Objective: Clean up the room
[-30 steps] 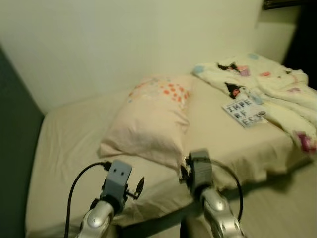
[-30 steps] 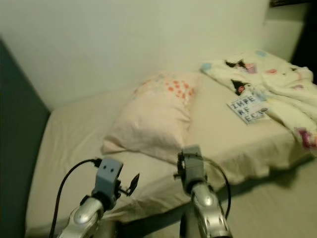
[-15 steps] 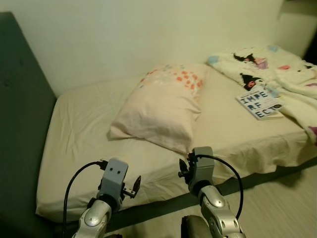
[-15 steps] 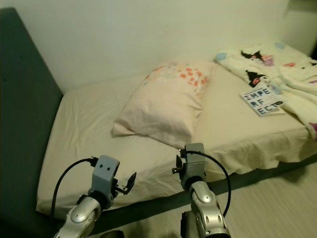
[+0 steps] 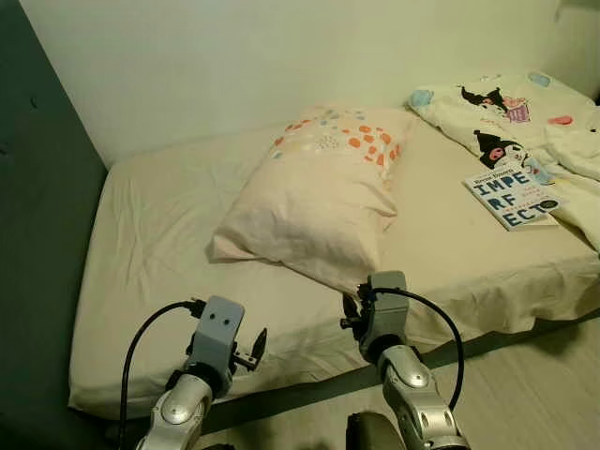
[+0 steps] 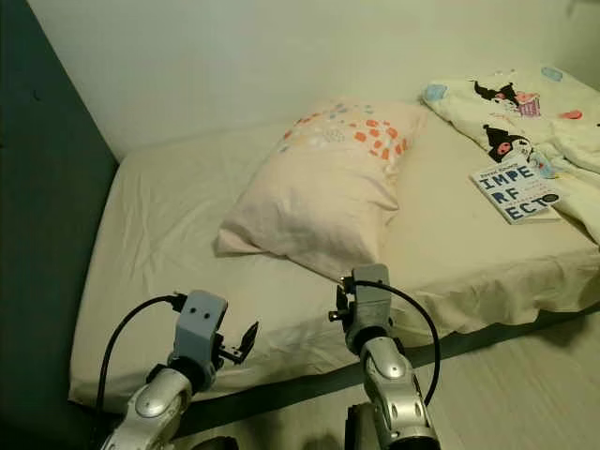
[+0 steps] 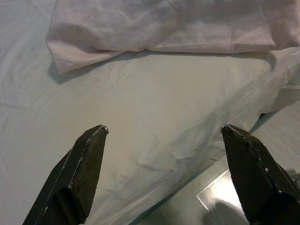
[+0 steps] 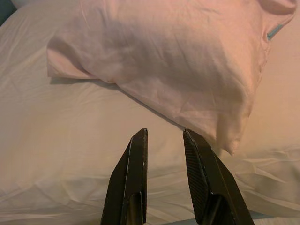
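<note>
Nothing is looking tidied yet: the left gripper (image 7: 164,133) is hovering wide apart and the right gripper (image 8: 165,136) nearly closed, both empty, with the pillow (image 8: 178,61) lying askew just ahead and the book (image 5: 514,197) and blanket (image 5: 525,108) far right.

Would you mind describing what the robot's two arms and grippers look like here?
Both arms are silver metal, each topped by a grey boxy wrist module with a looping black cable. The left gripper and the right gripper each have two long, tapered black fingers.
</note>
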Tool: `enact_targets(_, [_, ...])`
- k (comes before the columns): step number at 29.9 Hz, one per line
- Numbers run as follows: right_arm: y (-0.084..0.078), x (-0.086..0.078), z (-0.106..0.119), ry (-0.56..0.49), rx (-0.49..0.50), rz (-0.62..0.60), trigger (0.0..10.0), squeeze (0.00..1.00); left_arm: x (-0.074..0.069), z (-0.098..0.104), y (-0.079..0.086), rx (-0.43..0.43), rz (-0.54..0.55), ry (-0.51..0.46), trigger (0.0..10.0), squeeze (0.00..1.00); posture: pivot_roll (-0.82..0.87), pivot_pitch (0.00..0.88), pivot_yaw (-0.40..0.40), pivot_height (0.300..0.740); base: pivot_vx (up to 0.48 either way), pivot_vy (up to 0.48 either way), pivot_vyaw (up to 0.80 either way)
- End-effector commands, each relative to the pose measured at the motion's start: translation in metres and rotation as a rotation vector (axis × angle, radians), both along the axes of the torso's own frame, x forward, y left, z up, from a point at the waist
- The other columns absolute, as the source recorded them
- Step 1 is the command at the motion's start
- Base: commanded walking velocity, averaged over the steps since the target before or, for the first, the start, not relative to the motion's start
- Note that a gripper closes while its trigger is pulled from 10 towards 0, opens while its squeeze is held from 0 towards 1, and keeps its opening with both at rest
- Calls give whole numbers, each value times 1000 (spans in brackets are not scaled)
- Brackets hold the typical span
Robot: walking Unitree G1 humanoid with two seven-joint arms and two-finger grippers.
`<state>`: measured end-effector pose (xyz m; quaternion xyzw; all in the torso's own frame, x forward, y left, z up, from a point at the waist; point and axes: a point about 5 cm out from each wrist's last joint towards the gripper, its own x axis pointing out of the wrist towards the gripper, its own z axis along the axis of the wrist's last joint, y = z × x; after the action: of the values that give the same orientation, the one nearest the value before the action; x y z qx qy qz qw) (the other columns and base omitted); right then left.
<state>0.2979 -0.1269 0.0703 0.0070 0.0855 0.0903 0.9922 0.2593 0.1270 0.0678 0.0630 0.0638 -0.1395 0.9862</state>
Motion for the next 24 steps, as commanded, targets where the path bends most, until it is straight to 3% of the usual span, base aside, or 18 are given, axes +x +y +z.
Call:
enact_targets(1, [2,-3,-4,6,-1,6,10000,0,-3,-3,3,17,4,12,10000,0,-35,86,29,611,0,0,0])
enact_targets(13, [4,-4,-6,16,-2,19,10000,0,-2,-2,2,8,-1,2,10000,0,-36,86,31,571,0,0,0])
enact_targets(24, [0,-2,2,-27,15,6,10000,0,0,4,-3,-3,-16,-26,10000,0,-40,80,32,591,0,0,0])
